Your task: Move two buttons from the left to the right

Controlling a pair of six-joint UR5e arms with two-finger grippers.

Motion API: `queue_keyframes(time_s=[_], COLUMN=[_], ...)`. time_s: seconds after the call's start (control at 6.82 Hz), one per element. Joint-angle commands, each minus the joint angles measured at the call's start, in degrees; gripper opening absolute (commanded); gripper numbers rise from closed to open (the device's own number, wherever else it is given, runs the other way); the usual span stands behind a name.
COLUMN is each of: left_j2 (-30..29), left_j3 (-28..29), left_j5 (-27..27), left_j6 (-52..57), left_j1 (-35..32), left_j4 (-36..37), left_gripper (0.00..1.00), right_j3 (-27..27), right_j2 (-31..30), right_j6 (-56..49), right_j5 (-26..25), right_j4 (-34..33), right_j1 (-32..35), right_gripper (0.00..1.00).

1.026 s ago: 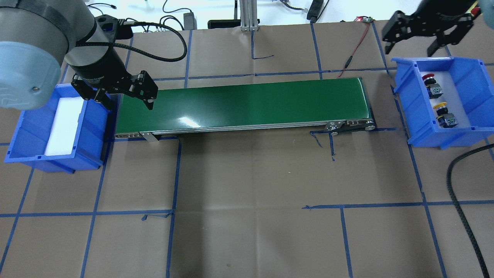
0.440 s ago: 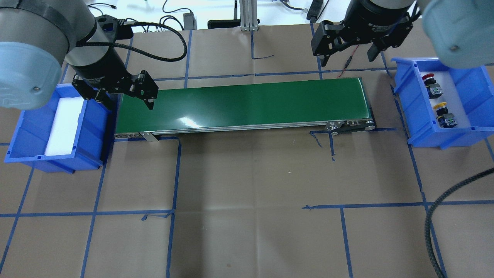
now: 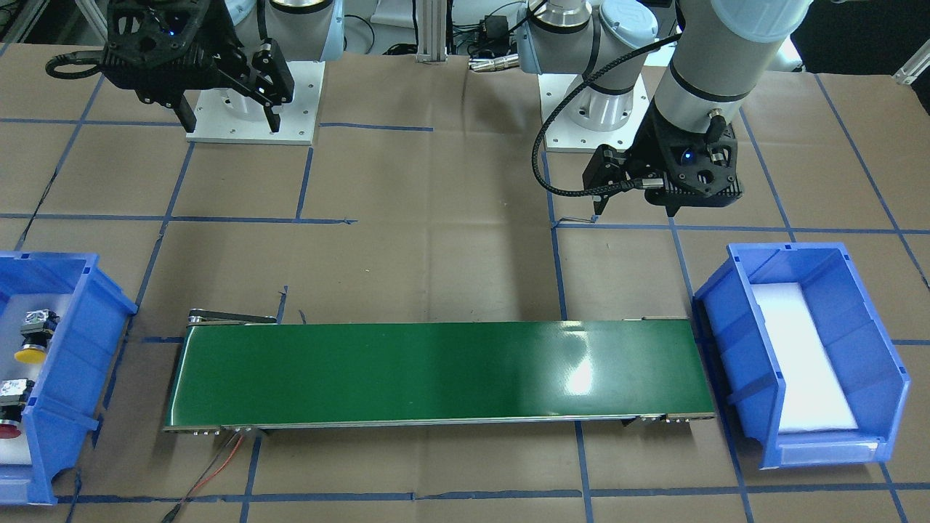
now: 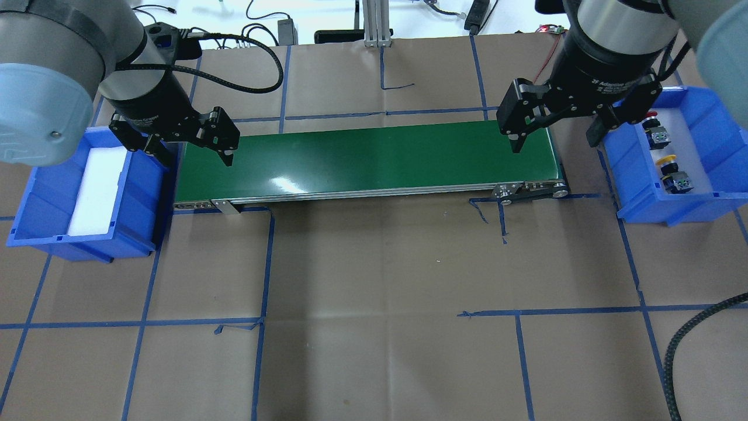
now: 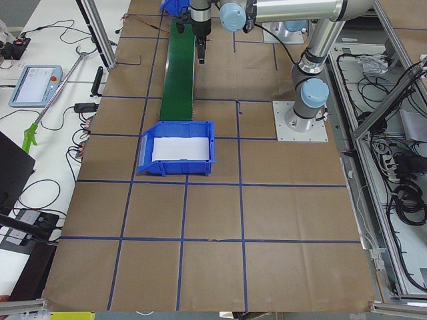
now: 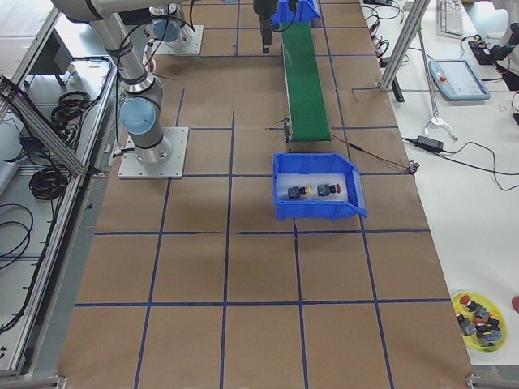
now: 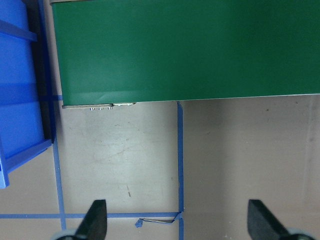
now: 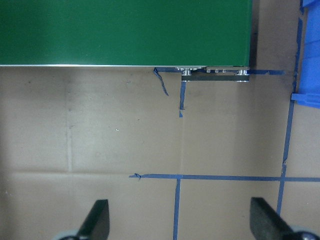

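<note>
We saw the red button [image 4: 647, 117] and yellow button [image 4: 666, 159] sitting in the blue bin [image 4: 643, 202] just right of our empty, spread right gripper [image 4: 554, 143], way nearer than the equally spread left gripper [image 4: 196, 155].

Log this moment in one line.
left gripper: open, empty, near belt left end | right gripper: open, empty, near belt right end | red button, yellow button: in right bin | left bin: no buttons
</note>
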Motion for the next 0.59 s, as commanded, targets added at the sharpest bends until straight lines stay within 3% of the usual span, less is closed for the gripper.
queue_keyframes(time_s=[0.0,0.44], left_j2=[0.00,-0.09], left_j3=[0.00,0.00], left_j5=[0.00,0.00], left_j6=[0.00,0.00], left_j1=[0.00,0.00], left_j4=[0.00,0.00], left_gripper=[1.00,1.00], right_j3=[0.67,1.55], right_j2=[0.16,1.04], right_j6=[0.26,0.26], right_j5=[0.29,0.64], right_j4=[0.83,0.65], right_j1=[-0.31,-0.31], right_gripper=[1.00,1.00])
